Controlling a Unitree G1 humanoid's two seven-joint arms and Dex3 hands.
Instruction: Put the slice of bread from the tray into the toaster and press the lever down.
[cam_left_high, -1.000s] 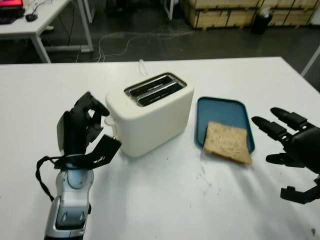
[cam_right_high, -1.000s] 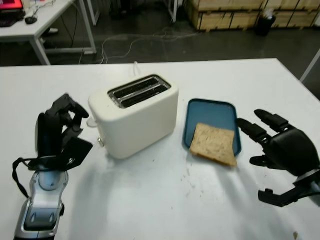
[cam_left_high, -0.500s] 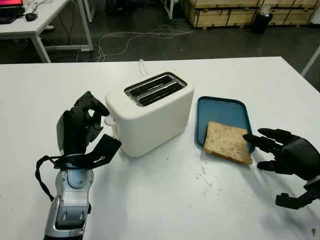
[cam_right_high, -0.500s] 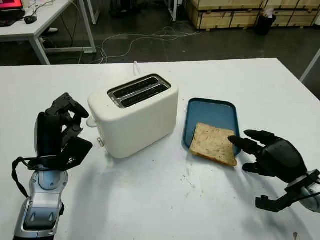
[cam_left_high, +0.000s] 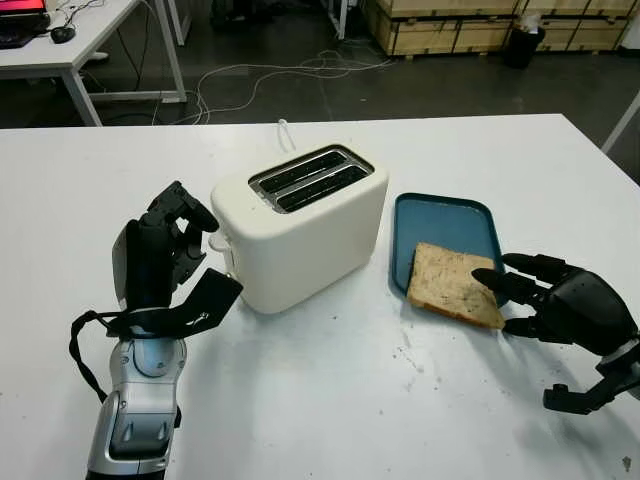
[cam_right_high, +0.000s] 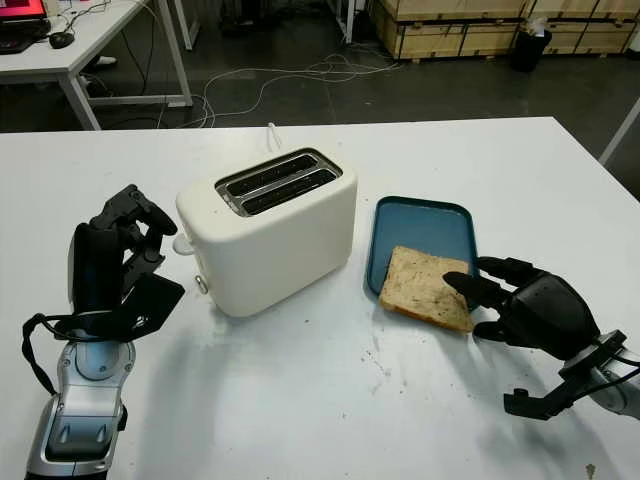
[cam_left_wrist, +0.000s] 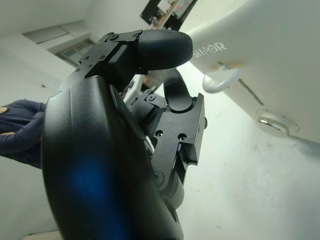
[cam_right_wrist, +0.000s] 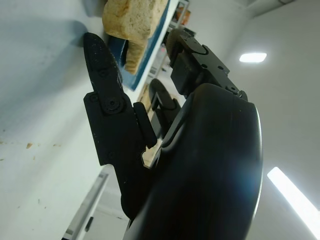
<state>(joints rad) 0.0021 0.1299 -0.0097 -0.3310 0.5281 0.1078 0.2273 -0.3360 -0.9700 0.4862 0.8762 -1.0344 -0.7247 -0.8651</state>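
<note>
A slice of brown bread (cam_left_high: 450, 282) lies on the front end of the blue tray (cam_left_high: 440, 215), overhanging its near edge. Left of the tray stands the cream two-slot toaster (cam_left_high: 300, 235), both slots empty, with its white lever (cam_left_wrist: 220, 82) up on the left end face. My right hand (cam_left_high: 497, 298) is open at the bread's right edge, one finger reaching over the corner of the slice and the thumb (cam_right_wrist: 100, 55) low on the table beside it. My left hand (cam_left_high: 185, 225) is held upright just left of the toaster, fingers curled on nothing, close to the lever.
The white table (cam_left_high: 330, 400) has crumbs in front of the tray. Its far edge runs behind the toaster, with cables on the floor beyond. A person's dark sleeve (cam_left_wrist: 20, 140) appears in the left wrist view.
My right hand has moved left and lowered from the table's right side to the bread, its fingers now at the slice's right edge. The left hand, toaster and bread have not moved.
</note>
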